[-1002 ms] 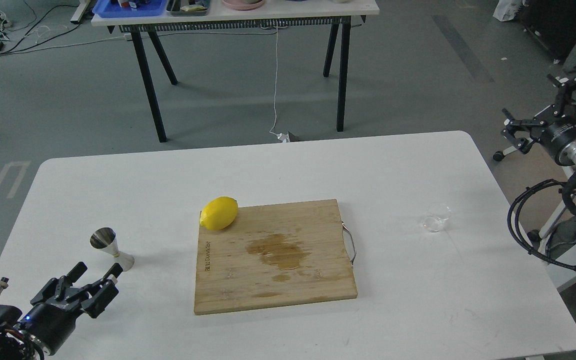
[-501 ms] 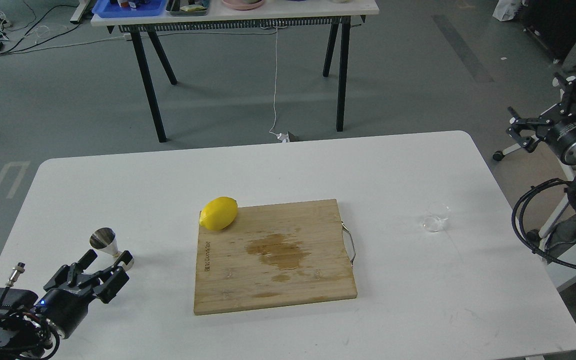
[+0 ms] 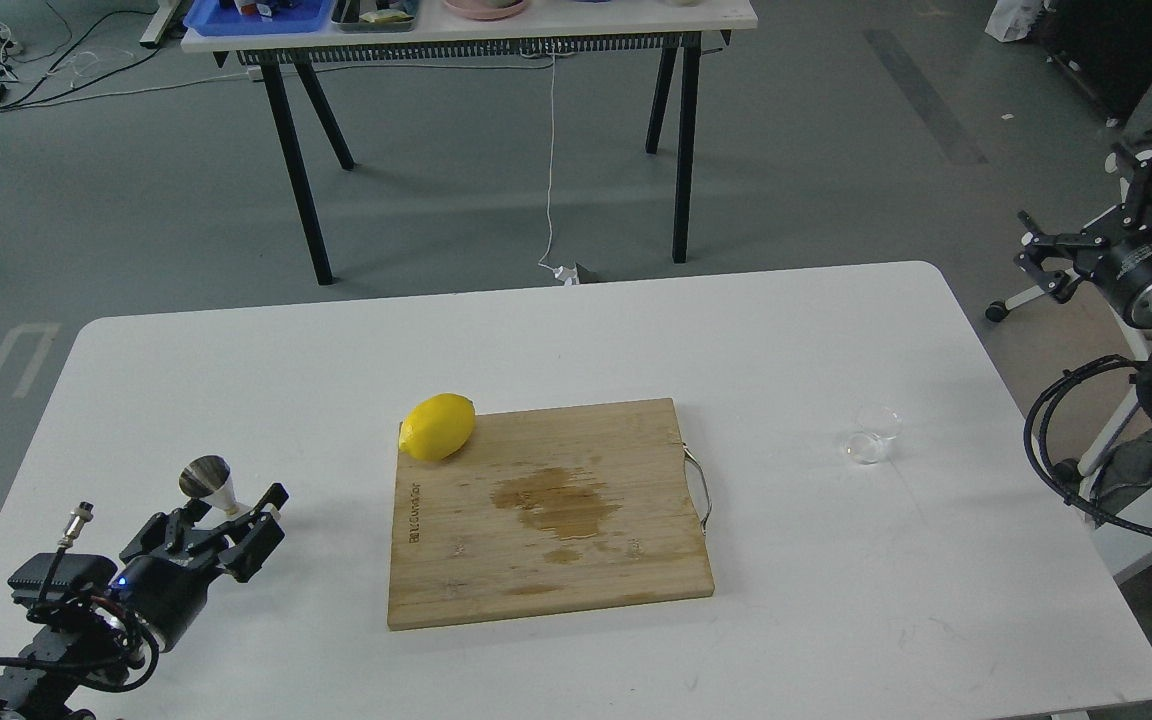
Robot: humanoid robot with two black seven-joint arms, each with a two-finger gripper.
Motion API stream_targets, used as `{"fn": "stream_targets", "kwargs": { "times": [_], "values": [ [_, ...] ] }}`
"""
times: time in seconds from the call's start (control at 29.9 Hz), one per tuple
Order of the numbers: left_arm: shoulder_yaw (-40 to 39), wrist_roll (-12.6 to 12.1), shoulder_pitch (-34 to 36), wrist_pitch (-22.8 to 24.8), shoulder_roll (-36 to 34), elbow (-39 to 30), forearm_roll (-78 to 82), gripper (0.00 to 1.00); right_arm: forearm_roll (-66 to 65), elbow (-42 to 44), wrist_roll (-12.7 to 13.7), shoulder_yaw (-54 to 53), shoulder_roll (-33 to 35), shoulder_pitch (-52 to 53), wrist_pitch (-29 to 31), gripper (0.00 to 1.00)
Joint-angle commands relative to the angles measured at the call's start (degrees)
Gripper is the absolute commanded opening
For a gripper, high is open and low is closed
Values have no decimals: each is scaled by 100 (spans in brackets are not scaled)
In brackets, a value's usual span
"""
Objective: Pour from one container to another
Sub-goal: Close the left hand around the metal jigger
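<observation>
Steel glints at the left of your view: the jigger (image 3: 209, 481), an hourglass-shaped measure, stands on the white table (image 3: 556, 330) well to the left of the wooden cutting board (image 3: 548, 510), which serves here as the landmark. Your left gripper (image 3: 236, 512) sits right at the jigger, fingers spread around its lower cone and holding nothing yet; whether they touch the metal is unclear. Close on the narrow waist, squarely, so the jigger stays upright. The glass cup (image 3: 871, 437), small and clear, rests well to the right of the board, untouched. Your right gripper (image 3: 1101, 225) hangs open and empty, off the table's edge, far right of the board. A lemon (image 3: 438, 427) lies on the board's far left corner, beside a damp stain. The jigger's base is hidden behind your fingers, and whether the cup holds any liquid is hard to make out.
</observation>
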State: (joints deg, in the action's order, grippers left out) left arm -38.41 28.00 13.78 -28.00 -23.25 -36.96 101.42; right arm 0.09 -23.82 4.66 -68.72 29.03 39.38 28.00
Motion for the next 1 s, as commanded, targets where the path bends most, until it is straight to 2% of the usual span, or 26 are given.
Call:
{"fn": "stream_targets", "kwargs": {
  "times": [0.0,0.33,0.47,0.7,0.84,0.97],
  "values": [
    [9,0,107,0,110,233,27,87,0,0,0,-1,15,-1,0,98],
    [413,0,353,0,312,734,-26,62,0,0,0,-1,59,-1,0,98],
    [395,0,362,0,339,743,-43,38,0,0,0,-1,59,-9,0,98],
    [404,0,362,0,339,743,-324,8,0,0,0,-1,77,-9,0,98],
    [413,0,353,0,330,726,-342,4,0,0,0,-1,85,-9,0,98],
    [387,0,423,0,286,542,-333,4,0,0,0,-1,94,-9,0,98]
  ]
}}
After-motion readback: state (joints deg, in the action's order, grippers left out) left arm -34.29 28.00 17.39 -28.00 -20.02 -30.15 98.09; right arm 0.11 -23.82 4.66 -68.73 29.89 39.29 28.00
